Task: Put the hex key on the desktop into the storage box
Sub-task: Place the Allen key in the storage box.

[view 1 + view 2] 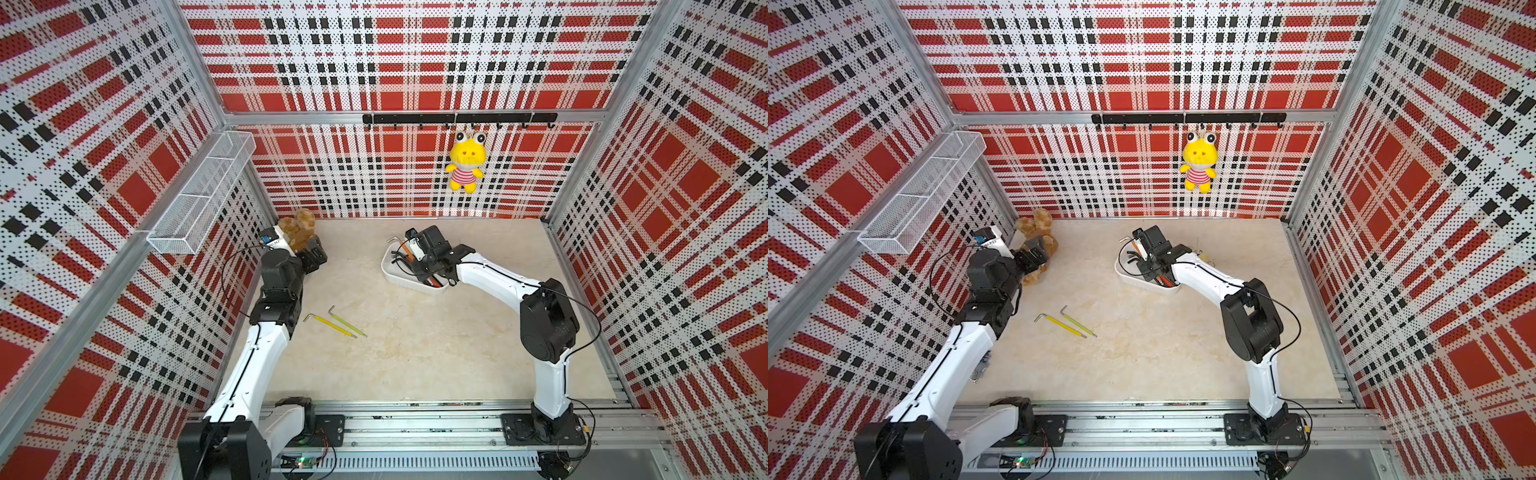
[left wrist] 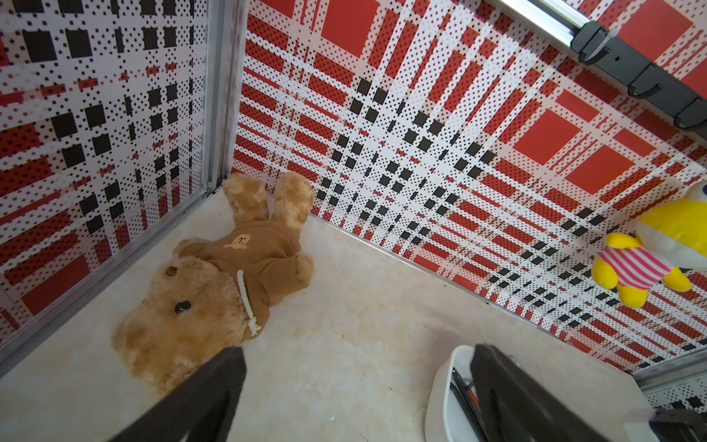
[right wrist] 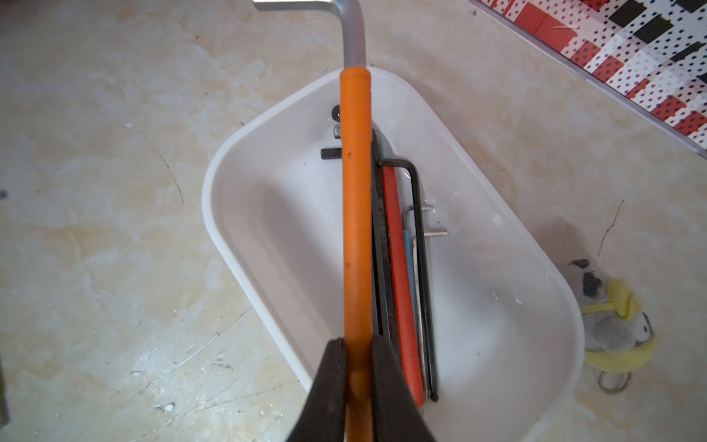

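Observation:
My right gripper [image 3: 357,340] is shut on an orange-sleeved hex key [image 3: 356,214]. The key runs lengthwise over the white storage box [image 3: 497,313], and its bare bent end reaches past the far rim. Several hex keys lie inside the box, among them a red-sleeved one [image 3: 401,287]. Two yellow-sleeved hex keys [image 1: 332,325] [image 1: 347,321] lie side by side on the desktop [image 1: 415,353], left of centre. My left gripper [image 2: 355,352] is open and holds nothing. It hovers near the back left corner, and the storage box [image 2: 440,394] shows beside one finger.
A brown teddy bear [image 2: 214,275] lies in the back left corner, close to my left gripper. A small grey and yellow plush keychain [image 3: 612,325] lies by the box. A yellow frog plush [image 1: 465,164] hangs from the hook rail, and a wire-mesh basket [image 1: 203,195] hangs on the left wall.

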You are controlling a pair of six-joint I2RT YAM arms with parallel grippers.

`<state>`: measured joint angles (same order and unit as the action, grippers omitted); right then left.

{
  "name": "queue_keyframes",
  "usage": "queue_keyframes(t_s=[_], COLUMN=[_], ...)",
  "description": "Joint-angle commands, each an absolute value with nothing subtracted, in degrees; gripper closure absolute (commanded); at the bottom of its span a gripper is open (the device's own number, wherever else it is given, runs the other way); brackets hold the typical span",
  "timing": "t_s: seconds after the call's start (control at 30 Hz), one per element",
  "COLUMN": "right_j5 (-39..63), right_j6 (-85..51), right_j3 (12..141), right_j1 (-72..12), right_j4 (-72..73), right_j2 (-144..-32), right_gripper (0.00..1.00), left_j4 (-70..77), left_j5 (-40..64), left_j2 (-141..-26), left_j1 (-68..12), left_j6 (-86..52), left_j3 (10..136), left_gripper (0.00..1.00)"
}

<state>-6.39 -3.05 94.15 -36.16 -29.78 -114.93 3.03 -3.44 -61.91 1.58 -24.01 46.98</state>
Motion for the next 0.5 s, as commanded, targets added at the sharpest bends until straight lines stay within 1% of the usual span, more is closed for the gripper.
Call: queue_keyframes(t_s=[0.0, 0.47], right_j5=[-7.6, -9.7], right_j6=[-2.9, -2.3], right_j3=[95.0, 93.9], right_j1=[-35.4, -34.4], right_j4=[-30.3, -30.9], right_j2=[-116.6, -119.1], right_gripper=[1.0, 1.0], left_j4=[4.4, 4.4], left_j5=[-3.0, -2.9], left_j2=[-62.1, -62.0], left_j1=[2.3, 2.4], left_j6=[-24.0, -24.2], left_j3=[47.0, 46.8], left_gripper=[0.01, 0.01])
